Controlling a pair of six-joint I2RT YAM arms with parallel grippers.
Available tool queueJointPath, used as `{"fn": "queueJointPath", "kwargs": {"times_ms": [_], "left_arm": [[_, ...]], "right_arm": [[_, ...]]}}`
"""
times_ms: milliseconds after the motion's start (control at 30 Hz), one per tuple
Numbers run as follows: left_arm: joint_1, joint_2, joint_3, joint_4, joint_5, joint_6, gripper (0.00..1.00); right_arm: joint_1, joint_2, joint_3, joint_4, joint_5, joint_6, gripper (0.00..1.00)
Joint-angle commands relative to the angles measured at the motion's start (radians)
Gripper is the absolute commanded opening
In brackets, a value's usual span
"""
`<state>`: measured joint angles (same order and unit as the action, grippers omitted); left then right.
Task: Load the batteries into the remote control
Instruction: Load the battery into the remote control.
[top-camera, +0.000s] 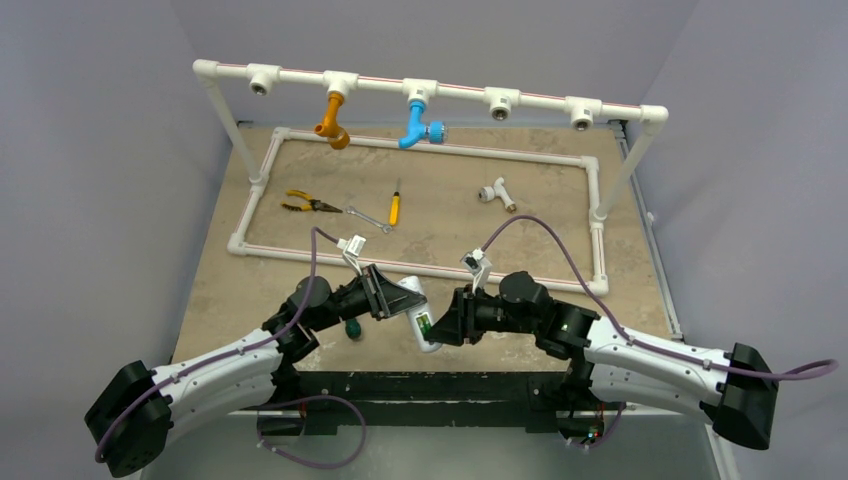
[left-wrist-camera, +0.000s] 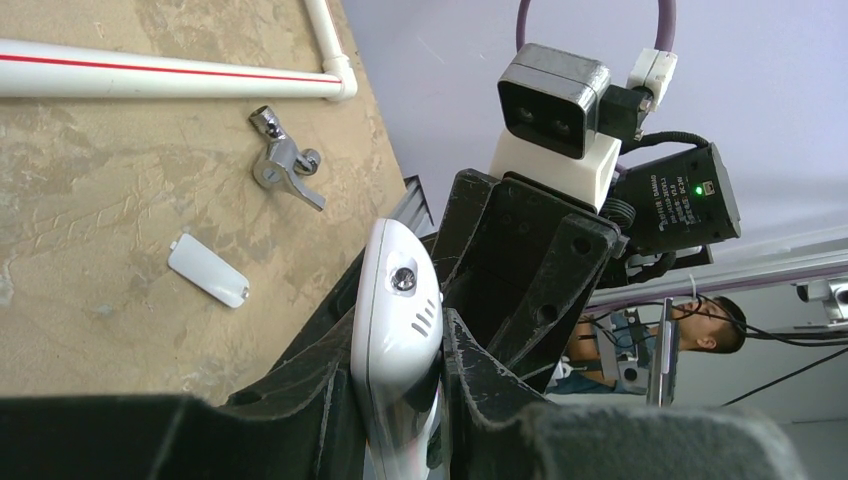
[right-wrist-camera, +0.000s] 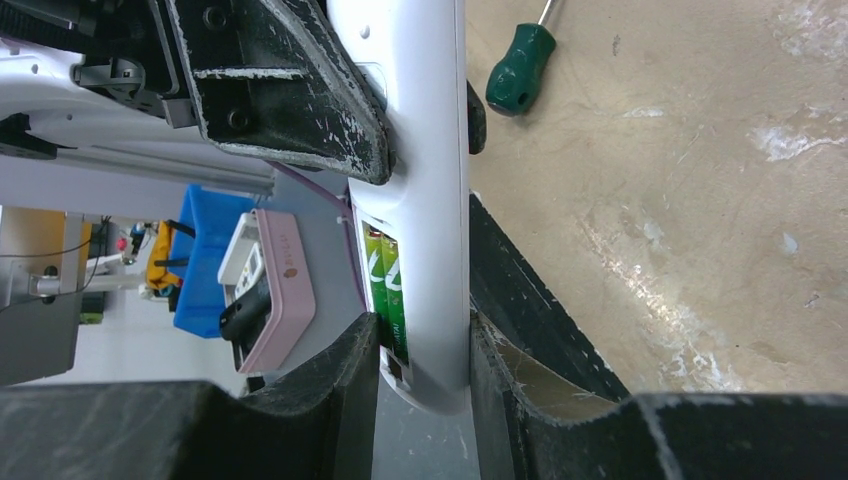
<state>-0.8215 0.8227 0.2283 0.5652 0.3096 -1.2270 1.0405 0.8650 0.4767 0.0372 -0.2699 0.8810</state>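
Left jaws are clamped on the upper part of the slim white plastic remote control (right-wrist-camera: 425, 200), so it looks to be kept up off the tan surface (left-wrist-camera: 90, 330) with its open back turned toward the other arm. Right jaws are narrowed around the lower end, one finger on the plain edge and one laid over the recess. Contact looks to be made on both sides (a hair of a gap can't be ruled out). The two slim green batteries (right-wrist-camera: 385, 285) can be seen side by side in that recess, so the squeeze is probably meant to seat them flat. With two arms on it, the remote gets backed from one side while it's pushed from the other.

Further out, the stubby dark-green-handled screwdriver (right-wrist-camera: 520, 65) is lying on the surface beside the left wrist, untouched. The small flat white cover plate (left-wrist-camera: 207, 270) is parked off to one side near a small metal tap fitting (left-wrist-camera: 283, 162), with bare surface around it, so room is left for it to be picked up. The near edge of the surface sits close under both wrists. The white pipe frame (top-camera: 550, 280) runs just behind them, so little slack is left fore and aft.
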Motion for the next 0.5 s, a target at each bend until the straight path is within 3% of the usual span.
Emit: {"fn": "queueJointPath", "kwargs": {"times_ms": [0,100,333,467], "left_arm": [[-0.007,-0.011,0.051,0.076,0.005,-0.007,0.00],[-0.007,-0.006,0.051,0.076,0.008,-0.006,0.00],[-0.007,-0.002,0.049,0.084,0.010,-0.006,0.00],[-0.007,-0.002,0.049,0.085,0.011,-0.005,0.00]], "right_arm": [[-0.004,0.012,0.026,-0.087,0.098,-0.027,0.00],[-0.005,-0.001,0.026,-0.070,0.084,-0.038,0.00],[-0.005,-0.046,0.020,0.011,0.065,-0.041,0.45],[-0.005,-0.054,0.028,0.072,0.067,-0.022,0.50]]}}
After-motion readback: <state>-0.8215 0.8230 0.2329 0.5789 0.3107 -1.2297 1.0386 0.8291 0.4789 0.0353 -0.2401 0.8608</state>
